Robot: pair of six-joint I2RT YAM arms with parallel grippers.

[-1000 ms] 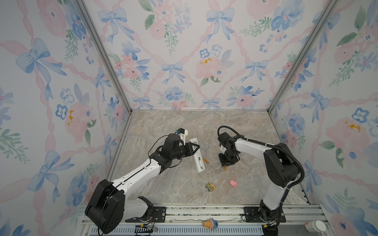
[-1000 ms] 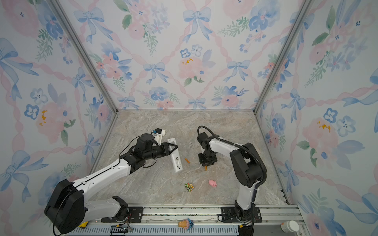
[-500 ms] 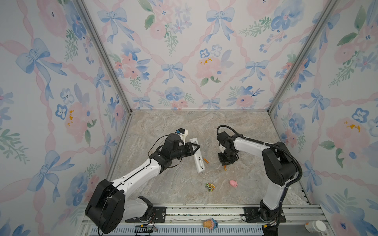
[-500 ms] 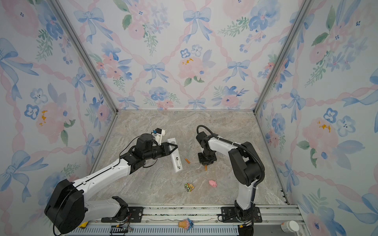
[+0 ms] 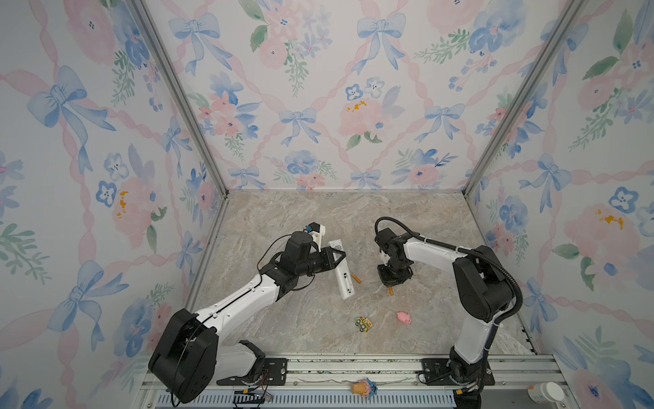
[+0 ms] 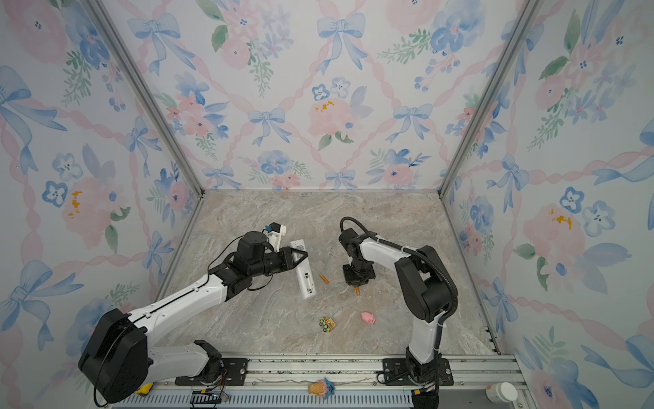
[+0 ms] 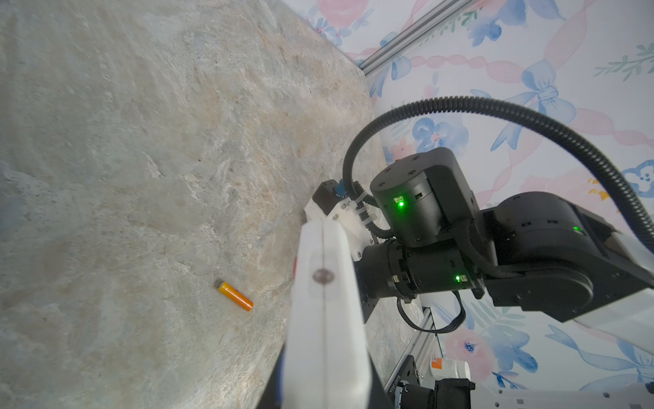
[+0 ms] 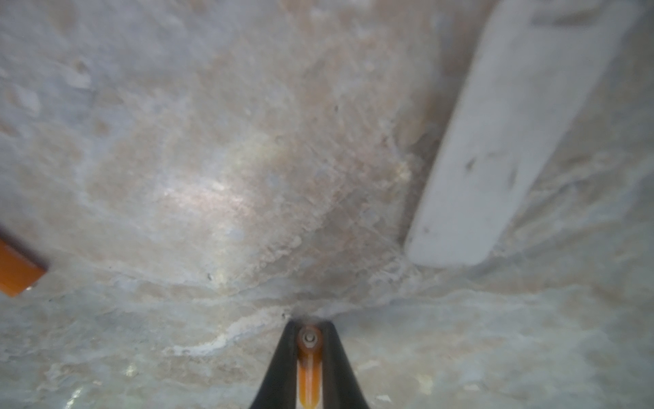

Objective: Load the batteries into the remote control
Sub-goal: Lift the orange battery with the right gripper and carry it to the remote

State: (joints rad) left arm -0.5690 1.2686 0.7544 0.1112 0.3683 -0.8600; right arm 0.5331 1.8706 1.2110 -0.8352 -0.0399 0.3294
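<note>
Right wrist view: right claw (image 8: 309, 331) is nearly closed, pinching one battery (image 8: 309, 382) low over the worktop (image 8: 212, 159). Left claw (image 5: 339, 255) is clamped tight on the remote control (image 5: 345, 279), hiding part of it. Second battery (image 5: 356, 278) lies loose just beside the remote control.

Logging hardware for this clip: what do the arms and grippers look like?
Left arm and right arm: white links, black joints. A black ribbed hose follows the right, with green joint lights. Left gripper and right gripper: black tapered fingers.
</note>
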